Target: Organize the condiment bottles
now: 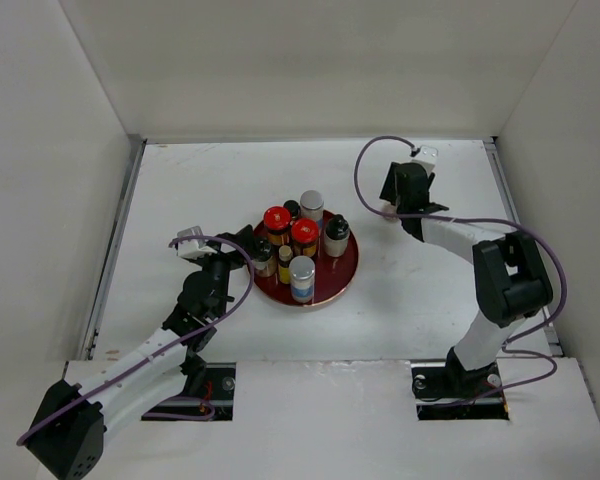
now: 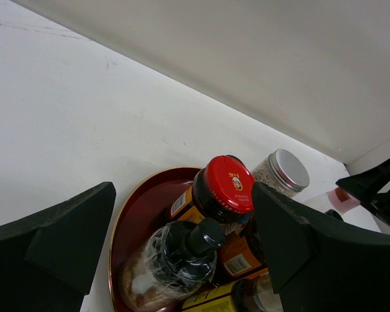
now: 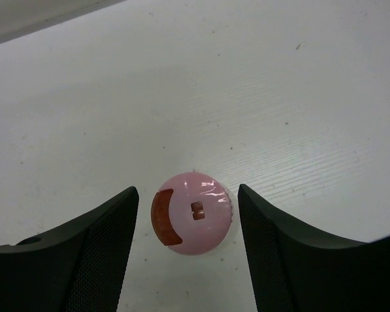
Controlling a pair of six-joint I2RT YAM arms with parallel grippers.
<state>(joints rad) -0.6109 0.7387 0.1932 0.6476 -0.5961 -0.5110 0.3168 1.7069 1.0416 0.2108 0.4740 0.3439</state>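
Several condiment bottles stand on the dark-red plate (image 1: 342,280): two red-lidded jars (image 1: 277,218), a silver-lidded jar (image 1: 312,203), a black-capped white bottle (image 1: 336,236), a white-and-blue cylinder (image 1: 302,278) and a small yellowish bottle (image 1: 285,263). My left gripper (image 1: 250,243) is open at the plate's left edge. In the left wrist view its fingers (image 2: 65,234) straddle a black-capped bottle (image 2: 185,250) and a red-lidded jar (image 2: 226,188) without gripping. My right gripper (image 1: 392,207) is open, hovering over a pink-capped bottle (image 3: 194,213) standing alone on the table right of the plate.
White walls enclose the table (image 1: 430,290) at back and sides. The right arm's purple cable (image 1: 365,160) loops above the table behind the plate. The silver-lidded jar (image 2: 286,170) stands at the plate's far side.
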